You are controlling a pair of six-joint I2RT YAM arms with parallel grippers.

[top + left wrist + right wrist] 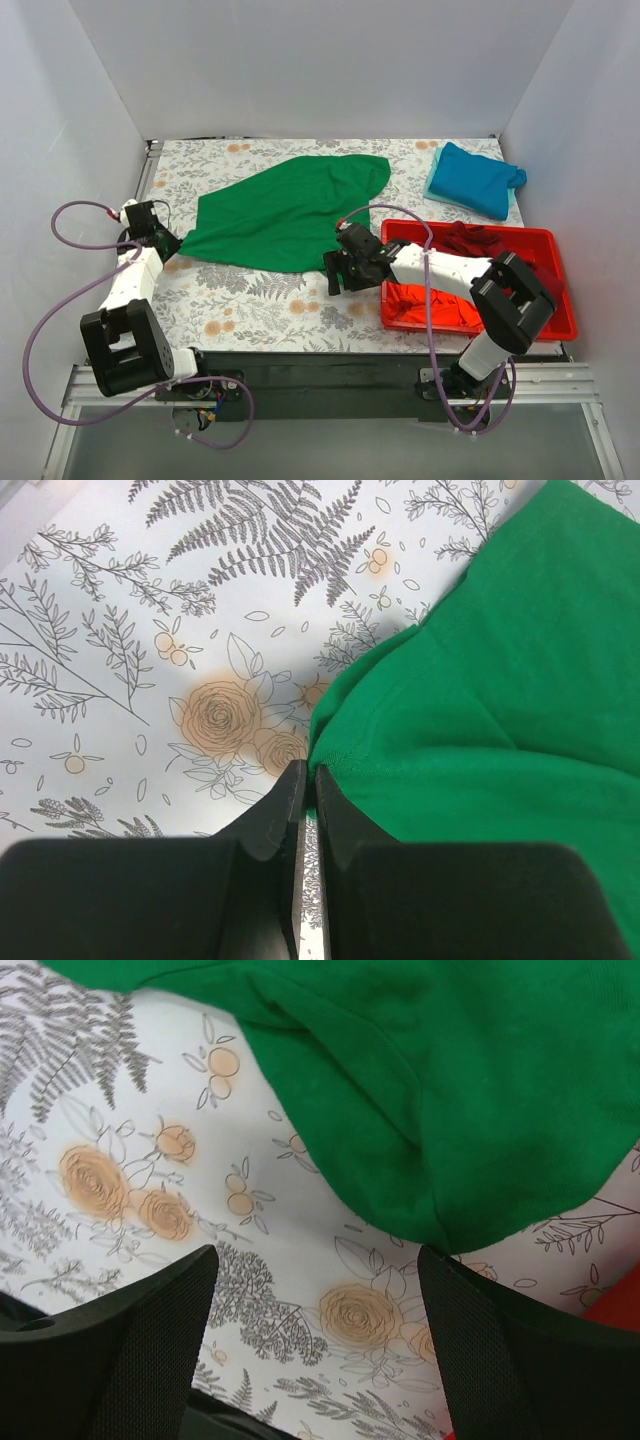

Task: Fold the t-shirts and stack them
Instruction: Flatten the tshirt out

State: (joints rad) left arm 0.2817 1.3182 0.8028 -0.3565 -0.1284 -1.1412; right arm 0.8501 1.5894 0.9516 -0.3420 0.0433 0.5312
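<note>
On the floral surface [260, 300]: green t-shirt [290, 215] lies spread out in the middle, unfolded, its long axis running from near left to far right
Left jaws: closed, tips touching the shirt's near-left corner [340, 750]; I cannot tell whether cloth is pinched between them
Right jaws: wide open, low over bare surface, the shirt's near-right hem [440, 1180] just beyond the tips
Nearer arm: each sits at one near corner, so both look placed to fold from the near edge
Teal blue t-shirt [475, 178]: folded, far right, well apart
Red tray [540, 333]: holds the orange-red t-shirt [410, 300] and maroon t-shirt [465, 238], both crumpled
</note>
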